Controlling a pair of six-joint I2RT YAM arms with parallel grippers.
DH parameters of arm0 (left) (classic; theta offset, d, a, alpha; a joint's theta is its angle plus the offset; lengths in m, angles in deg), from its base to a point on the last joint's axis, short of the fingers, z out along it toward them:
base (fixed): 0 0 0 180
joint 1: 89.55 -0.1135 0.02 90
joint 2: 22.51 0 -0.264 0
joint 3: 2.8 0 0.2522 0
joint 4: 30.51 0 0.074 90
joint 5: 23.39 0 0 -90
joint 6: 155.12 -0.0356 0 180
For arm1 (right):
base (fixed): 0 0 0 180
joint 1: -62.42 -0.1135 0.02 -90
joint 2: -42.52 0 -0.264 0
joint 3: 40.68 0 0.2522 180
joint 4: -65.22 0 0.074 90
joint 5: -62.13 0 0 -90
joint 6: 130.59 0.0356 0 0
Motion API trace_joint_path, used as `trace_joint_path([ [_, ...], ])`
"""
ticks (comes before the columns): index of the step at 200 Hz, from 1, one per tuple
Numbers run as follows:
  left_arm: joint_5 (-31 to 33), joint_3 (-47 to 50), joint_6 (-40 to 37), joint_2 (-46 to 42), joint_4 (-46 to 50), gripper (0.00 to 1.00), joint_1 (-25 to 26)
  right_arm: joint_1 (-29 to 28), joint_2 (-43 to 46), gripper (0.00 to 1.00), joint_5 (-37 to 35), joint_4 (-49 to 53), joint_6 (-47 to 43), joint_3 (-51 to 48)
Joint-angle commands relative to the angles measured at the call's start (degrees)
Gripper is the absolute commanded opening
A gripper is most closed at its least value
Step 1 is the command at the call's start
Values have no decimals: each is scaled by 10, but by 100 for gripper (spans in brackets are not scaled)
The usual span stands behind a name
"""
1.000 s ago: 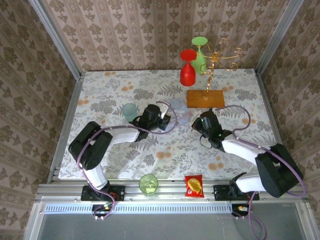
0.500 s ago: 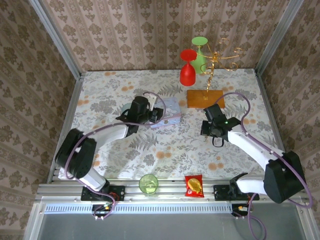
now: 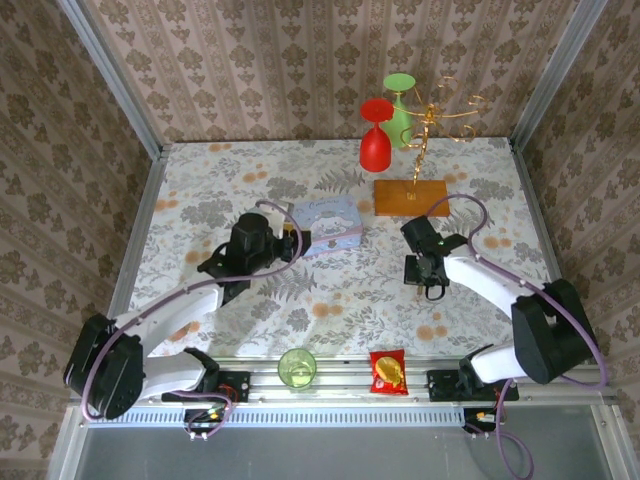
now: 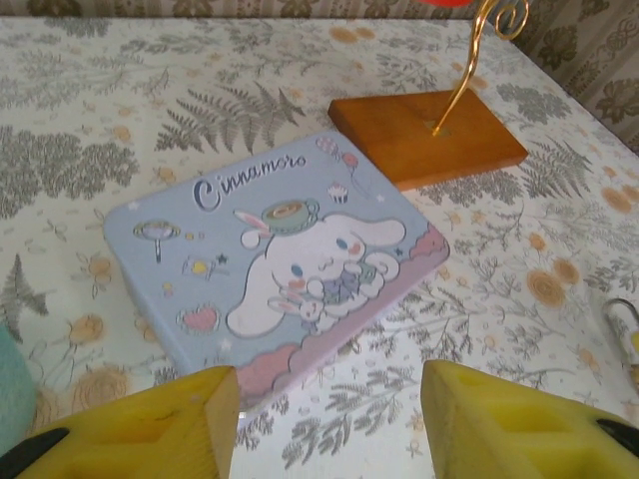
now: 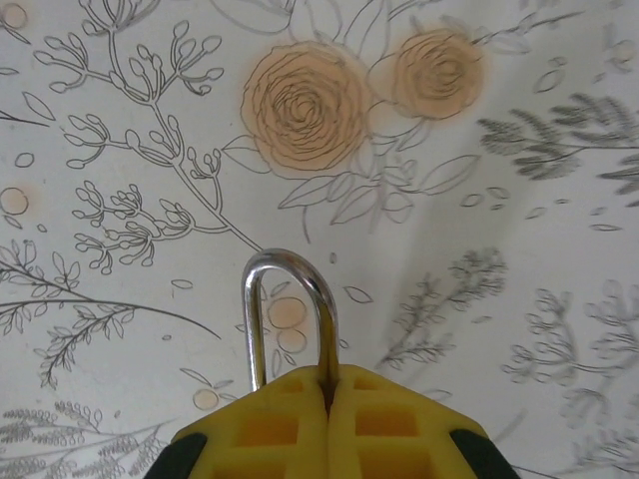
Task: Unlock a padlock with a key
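The padlock's silvery U-shaped shackle (image 5: 285, 299) sticks out of my right gripper (image 5: 329, 384), whose yellow fingers (image 5: 250, 429) are shut on it; its brass body is hidden between them. In the top view my right gripper (image 3: 429, 284) points down at the flowered cloth right of centre. My left gripper (image 4: 329, 399) stands open, its yellow fingers (image 4: 150, 429) wide apart just in front of a pale blue cartoon tin (image 4: 280, 269). From above, my left gripper (image 3: 292, 238) sits beside that tin (image 3: 328, 222), at its left end.
A wooden base (image 3: 411, 197) with a gold hook stand carries a red glass (image 3: 376, 145) and a green glass (image 3: 399, 105) at the back. A green cup (image 3: 297, 367) and a red-and-yellow snack packet (image 3: 387, 372) sit at the near edge. A teal cup's rim (image 4: 8, 394) shows left.
My left arm has drawn back to the left, uncovering the blue tin. My right gripper has shifted a little right and nearer, still holding the shackle.
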Motion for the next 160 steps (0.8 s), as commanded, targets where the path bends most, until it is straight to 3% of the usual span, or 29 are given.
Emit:
trace_joint_path([
  [1,-12,19,26,-27,17,51,1,-8,-33,0,19,-61,21,-3],
  [80,-4,46,48,-49,21,51,3,-37,-94,0,18,-109,37,-3],
  [110,18,33,42,-41,60,55,9,-40,-86,18,10,-108,29,-13],
  [142,35,24,37,-73,81,58,14,-41,-50,21,-5,-102,14,-14],
  [160,52,-8,13,-100,125,62,12,-41,-21,31,-24,-97,1,-3],
])
